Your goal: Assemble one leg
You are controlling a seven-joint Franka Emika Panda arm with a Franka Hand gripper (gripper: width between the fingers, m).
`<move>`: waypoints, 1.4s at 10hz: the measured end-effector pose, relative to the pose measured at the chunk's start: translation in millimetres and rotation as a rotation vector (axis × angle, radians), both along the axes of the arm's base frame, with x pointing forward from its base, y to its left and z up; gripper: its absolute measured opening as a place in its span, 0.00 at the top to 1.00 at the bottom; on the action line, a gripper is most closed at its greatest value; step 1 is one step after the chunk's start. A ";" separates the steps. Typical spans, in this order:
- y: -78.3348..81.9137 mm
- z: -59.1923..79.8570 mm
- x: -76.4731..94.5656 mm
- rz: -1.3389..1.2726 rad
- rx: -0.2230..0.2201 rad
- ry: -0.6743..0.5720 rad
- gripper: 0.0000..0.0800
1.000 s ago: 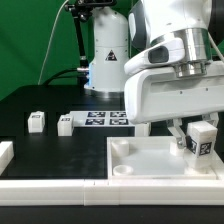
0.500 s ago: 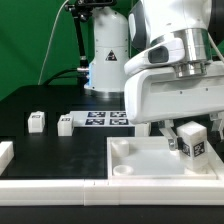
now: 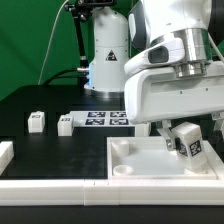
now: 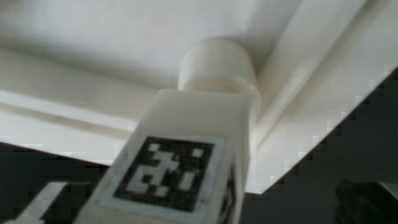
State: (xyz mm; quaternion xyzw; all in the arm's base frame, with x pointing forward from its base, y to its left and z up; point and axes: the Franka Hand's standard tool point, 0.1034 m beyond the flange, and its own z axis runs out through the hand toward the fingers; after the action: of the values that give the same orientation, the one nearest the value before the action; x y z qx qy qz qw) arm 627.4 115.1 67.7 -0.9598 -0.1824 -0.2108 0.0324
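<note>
Hand (image 3: 189, 137) open around tilted leg (image 3: 187, 140), fingertips partly hidden.

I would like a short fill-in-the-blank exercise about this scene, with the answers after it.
1. The leg between the gripper fingers leans; it is not ____.
2. The leg stands over the white ____.
3. Two more legs lie on the ____ table.
4. The marker board lies on the exterior view's ____ side of the tray.

Answers: upright; tray; black; left
</note>
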 end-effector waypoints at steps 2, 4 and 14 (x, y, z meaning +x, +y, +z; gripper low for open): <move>-1.4 5.0 0.8 0.000 -0.002 0.003 0.19; -2.5 16.3 1.5 0.001 -0.005 -0.004 0.19; 10.7 16.3 -4.4 0.047 -0.060 0.465 0.19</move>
State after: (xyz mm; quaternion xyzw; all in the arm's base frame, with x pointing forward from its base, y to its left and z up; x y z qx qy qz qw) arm 623.1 125.8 84.0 -0.9786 -0.1984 0.0222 0.0500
